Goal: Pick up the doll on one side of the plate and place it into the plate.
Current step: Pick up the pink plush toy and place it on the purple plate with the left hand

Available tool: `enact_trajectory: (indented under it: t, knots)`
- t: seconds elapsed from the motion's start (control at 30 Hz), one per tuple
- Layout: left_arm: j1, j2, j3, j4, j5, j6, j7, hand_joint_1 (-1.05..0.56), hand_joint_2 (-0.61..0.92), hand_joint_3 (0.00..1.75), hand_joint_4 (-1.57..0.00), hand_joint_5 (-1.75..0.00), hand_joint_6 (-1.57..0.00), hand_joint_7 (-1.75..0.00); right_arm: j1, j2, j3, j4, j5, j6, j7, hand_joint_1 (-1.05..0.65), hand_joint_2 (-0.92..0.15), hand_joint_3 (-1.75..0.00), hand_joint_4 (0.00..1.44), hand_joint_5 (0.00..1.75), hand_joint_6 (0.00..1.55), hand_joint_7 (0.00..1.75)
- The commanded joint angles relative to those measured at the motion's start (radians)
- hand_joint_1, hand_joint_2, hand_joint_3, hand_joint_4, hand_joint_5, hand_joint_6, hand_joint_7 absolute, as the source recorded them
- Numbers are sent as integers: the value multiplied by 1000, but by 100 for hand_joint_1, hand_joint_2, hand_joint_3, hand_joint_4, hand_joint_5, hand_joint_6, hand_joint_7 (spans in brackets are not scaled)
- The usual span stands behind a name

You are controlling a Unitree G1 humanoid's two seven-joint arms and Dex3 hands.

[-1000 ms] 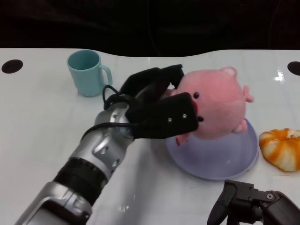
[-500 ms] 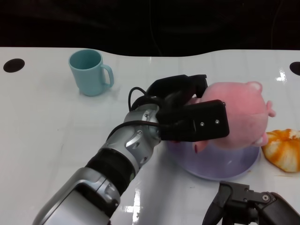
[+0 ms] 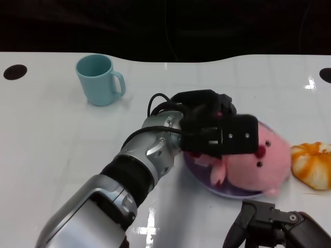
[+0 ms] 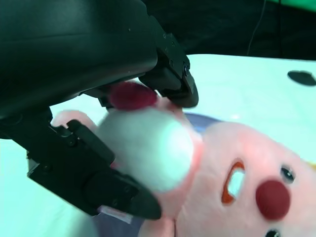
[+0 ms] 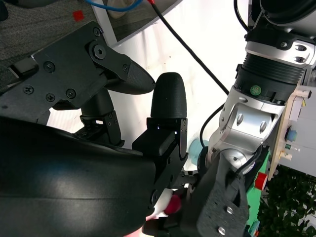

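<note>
While the left hand (image 3: 217, 132) opens around the pink doll (image 3: 253, 165), it already lies on the plate (image 3: 199, 175); letting go is under way. Right hand (image 3: 274, 227) idle, fingers closed.

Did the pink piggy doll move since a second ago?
Yes. The doll has come down and toward the orange thing, away from the mug. It now lies on the plate, with the left hand over it.

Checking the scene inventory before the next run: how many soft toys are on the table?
1. The pink plush pig doll lies on the lavender round plate, under the left robot hand. Nothing suggests another is hidden.
</note>
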Motion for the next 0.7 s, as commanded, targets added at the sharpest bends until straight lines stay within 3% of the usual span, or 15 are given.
enact_trajectory:
  t: [0.03, 0.17, 0.47, 0.7]
  knots:
    - [-28, 35, -48, -26, 48, -13, -33, -88, 92, 32, -5, -23, -15, 0, 0, -6, -15, 1, -1, -5, -3, -17, -55, -105, 65, 169, 62, 131]
    - [-28, 51, -60, -43, 53, -12, -64, -98, 92, 40, 0, -2, -2, -1, -1, -7, -19, 5, -3, -11, -4, -18, -55, -104, 66, 168, 62, 131]
    - [11, 99, -40, -150, 46, -13, -75, -105, 92, 49, 0, 0, 0, 0, 2, -8, -35, 18, 1, -34, 1, -18, -54, -105, 66, 167, 63, 131]
    - [103, 178, 8, -359, 12, -32, -92, -105, 92, 49, 0, 0, -1, -1, 8, -9, -46, 14, 8, -29, 5, -18, -54, -106, 66, 168, 63, 131]
